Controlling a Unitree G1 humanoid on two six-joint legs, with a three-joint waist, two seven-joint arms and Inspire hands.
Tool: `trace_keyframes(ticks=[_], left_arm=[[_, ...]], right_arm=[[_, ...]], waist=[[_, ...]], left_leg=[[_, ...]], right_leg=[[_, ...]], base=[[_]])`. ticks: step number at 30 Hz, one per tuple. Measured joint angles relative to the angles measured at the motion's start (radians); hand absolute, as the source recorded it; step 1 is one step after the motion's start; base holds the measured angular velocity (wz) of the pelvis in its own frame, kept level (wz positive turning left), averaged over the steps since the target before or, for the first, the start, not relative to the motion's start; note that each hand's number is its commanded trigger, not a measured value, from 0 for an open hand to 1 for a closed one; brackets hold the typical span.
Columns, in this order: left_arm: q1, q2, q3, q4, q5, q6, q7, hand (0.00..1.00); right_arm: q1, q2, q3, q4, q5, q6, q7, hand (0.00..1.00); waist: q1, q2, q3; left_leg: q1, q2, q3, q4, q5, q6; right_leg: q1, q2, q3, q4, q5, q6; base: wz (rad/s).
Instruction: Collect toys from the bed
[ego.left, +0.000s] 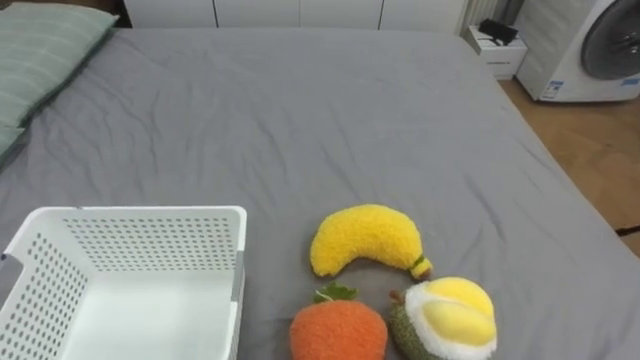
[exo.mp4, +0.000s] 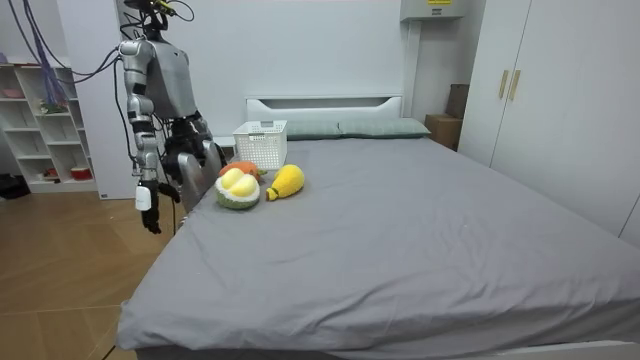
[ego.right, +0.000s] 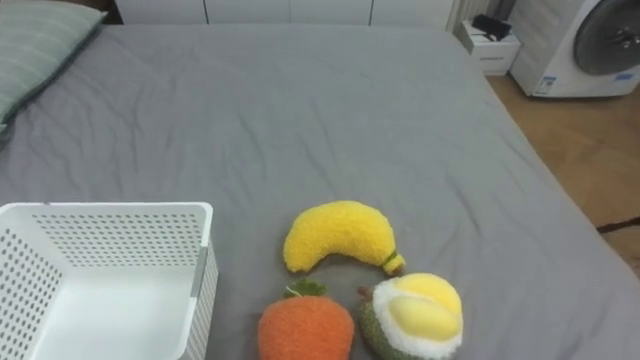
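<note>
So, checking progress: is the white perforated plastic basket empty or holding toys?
Empty where visible: the white perforated plastic basket shows a bare floor; yellow plush banana, orange plush fruit, green plush durian lie outside.

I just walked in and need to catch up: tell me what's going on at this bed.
The robot stands at the bedside with its right hand hanging by its side, touching nothing. Three plush toys, a banana, an orange and a durian, lie together on the grey bed next to a white basket, which looks empty. No toy has been collected yet.
</note>
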Motion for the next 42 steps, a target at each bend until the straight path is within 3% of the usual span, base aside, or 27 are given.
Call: trace_keyframes(ticks=[2, 6, 12, 15, 19, 25, 33, 42], left_arm=[[0.006, 0.012, 0.002, 0.001, 0.001, 0.001, 0.000, 0.00], [0.007, 0.022, 0.006, 0.003, 0.001, -0.001, 0.001, 0.00], [-0.001, 0.022, -0.001, 0.002, 0.000, -0.008, 0.003, 0.00], [-0.003, 0.022, -0.003, 0.001, -0.001, -0.021, 0.004, 0.00], [-0.004, 0.024, -0.043, 0.003, -0.003, -0.034, 0.006, 0.00], [-0.005, 0.018, -0.055, 0.002, -0.011, -0.052, 0.006, 0.00], [0.004, 0.020, -0.083, 0.003, -0.030, -0.073, 0.006, 0.00], [-0.005, 0.024, -0.088, -0.004, -0.030, -0.071, 0.001, 0.00]], right_arm=[[-0.008, -0.030, -0.037, -0.064, 0.009, 0.006, -0.030, 0.00], [-0.030, -0.084, -0.082, -0.314, -0.027, -0.030, -0.125, 0.00], [-0.035, -0.078, -0.073, -0.851, -0.099, -0.064, -0.198, 0.00], [-0.055, -0.078, -0.040, -1.001, -0.151, -0.093, -0.194, 0.00], [-0.070, -0.078, 0.018, -1.052, -0.175, -0.108, -0.185, 0.00], [-0.072, -0.074, 0.135, -1.098, -0.220, -0.107, -0.073, 0.00], [-0.077, -0.076, 0.198, -1.101, -0.342, -0.106, 0.014, 0.00], [-0.074, -0.075, 0.294, -1.035, -0.516, -0.067, 0.181, 0.00]], waist=[[-0.007, -0.009, 0.0020], [-0.015, -0.012, 0.0054], [-0.011, -0.008, 0.0043], [-0.008, -0.010, 0.0048], [0.009, -0.012, 0.0045], [0.024, -0.005, 0.0005], [0.046, -0.010, -0.0002], [0.067, -0.024, -0.0054]], left_leg=[[0.000, -0.001, 0.001, -0.001, 0.000, 0.001], [-0.018, 0.003, 0.026, -0.001, 0.000, 0.001], [-0.044, 0.008, 0.050, 0.000, 0.004, 0.000], [-0.054, 0.011, 0.051, 0.000, 0.005, -0.001], [-0.059, 0.011, 0.051, -0.002, 0.005, -0.001], [-0.067, 0.011, 0.043, 0.001, 0.005, -0.001], [-0.062, 0.009, 0.026, 0.003, 0.005, -0.001], [-0.060, 0.005, 0.014, 0.002, 0.006, 0.000]], right_leg=[[-0.002, 0.000, 0.002, 0.001, 0.002, 0.001], [-0.031, 0.006, 0.027, 0.001, 0.012, 0.000], [-0.064, 0.012, 0.032, 0.000, 0.024, -0.003], [-0.072, 0.014, 0.028, -0.001, 0.024, -0.003], [-0.077, 0.012, 0.025, -0.002, 0.024, -0.003], [-0.077, 0.009, 0.018, 0.001, 0.024, -0.004], [-0.064, 0.003, -0.004, -0.003, 0.024, -0.003], [-0.057, 0.000, -0.015, -0.006, 0.023, -0.003]], base=[[-0.06], [-0.17], [-0.09], [0.02], [0.00], [0.02], [0.06], [0.02]])
